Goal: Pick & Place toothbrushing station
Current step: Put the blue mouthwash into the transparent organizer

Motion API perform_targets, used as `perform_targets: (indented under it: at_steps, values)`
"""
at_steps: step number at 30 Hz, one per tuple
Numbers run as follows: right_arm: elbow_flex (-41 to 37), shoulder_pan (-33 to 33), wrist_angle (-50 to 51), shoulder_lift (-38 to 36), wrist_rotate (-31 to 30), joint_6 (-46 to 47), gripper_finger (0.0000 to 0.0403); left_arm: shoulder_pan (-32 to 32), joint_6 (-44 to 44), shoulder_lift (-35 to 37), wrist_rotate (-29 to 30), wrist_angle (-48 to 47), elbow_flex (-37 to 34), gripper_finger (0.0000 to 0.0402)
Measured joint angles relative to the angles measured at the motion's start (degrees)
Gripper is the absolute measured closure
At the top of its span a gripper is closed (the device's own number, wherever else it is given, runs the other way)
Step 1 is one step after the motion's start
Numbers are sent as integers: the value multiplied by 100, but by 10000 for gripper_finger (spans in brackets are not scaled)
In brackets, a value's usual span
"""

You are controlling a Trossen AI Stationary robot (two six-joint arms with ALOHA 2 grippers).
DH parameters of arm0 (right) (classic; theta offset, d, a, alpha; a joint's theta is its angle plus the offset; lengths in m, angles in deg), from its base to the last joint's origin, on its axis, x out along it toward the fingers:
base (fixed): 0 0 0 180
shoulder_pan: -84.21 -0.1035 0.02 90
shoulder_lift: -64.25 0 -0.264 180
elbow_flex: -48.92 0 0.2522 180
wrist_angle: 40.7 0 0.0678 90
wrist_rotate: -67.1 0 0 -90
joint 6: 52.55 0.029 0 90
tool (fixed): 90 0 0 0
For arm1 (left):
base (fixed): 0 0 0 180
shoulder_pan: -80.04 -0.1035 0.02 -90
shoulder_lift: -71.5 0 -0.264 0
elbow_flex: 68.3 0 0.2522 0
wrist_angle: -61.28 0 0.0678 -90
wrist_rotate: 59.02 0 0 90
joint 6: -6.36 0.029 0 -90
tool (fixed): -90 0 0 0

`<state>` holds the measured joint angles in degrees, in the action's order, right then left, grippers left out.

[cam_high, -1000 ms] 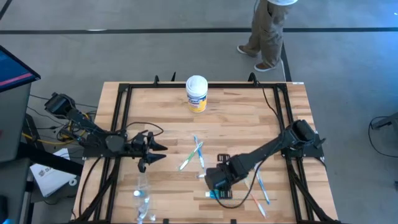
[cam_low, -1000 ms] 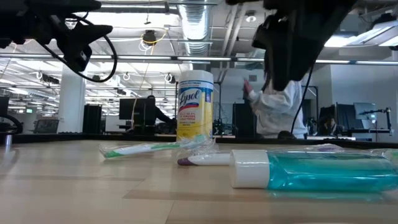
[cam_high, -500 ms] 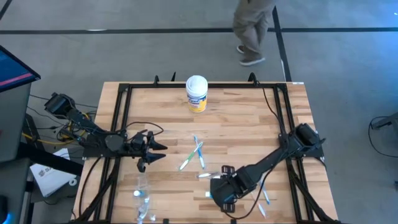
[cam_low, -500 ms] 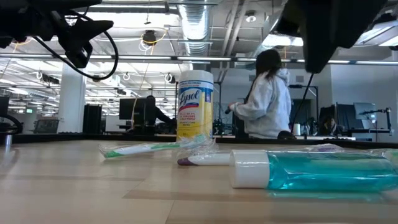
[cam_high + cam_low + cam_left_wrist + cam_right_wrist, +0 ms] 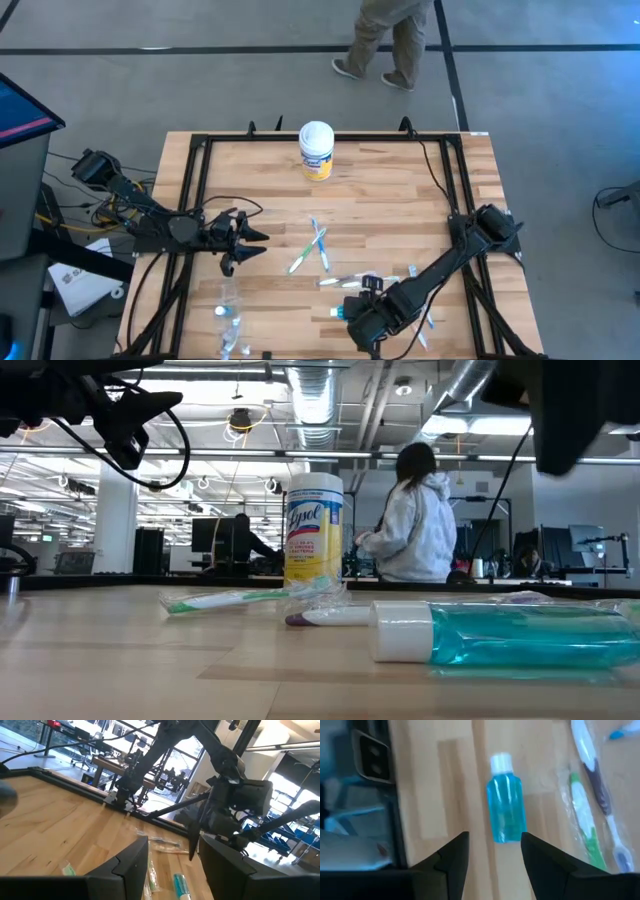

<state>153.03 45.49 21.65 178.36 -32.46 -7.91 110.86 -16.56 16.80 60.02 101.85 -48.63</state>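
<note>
A white-capped canister of wipes (image 5: 316,149) with a yellow label stands upright near the far edge of the wooden table (image 5: 260,200), and it serves here as the landmark. Its lid is shut, so what it holds cannot be seen.

Nearer the front than the canister, about mid-table, lie two wrapped toothbrushes (image 5: 318,247), crossing one another. Farther from the canister, toward the front right, more toothbrushes (image 5: 424,306) lie scattered.

A small bottle of clear blue liquid (image 5: 506,815) with a white cap lies on its side near the front edge, well apart from the canister; in the low view it (image 5: 520,635) lies in the foreground, with the canister upright behind it. The liquid fills most of the bottle.

The right gripper (image 5: 490,851) hangs over this bottle, fingers spread, pinching nothing.

The left gripper (image 5: 250,245) waits at the table's left side, in front and to the left of the canister, its fingers apart and empty.

Beyond the table's far edge, behind the canister, a person (image 5: 385,45) walks across the floor.
</note>
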Motion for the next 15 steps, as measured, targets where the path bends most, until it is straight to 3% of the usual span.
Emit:
perform_targets:
  at_steps: [15]
  values:
    - [8, 22, 5, 154, -378, 0, 233, 0, -2, -55, 0, 27, 0, 230]
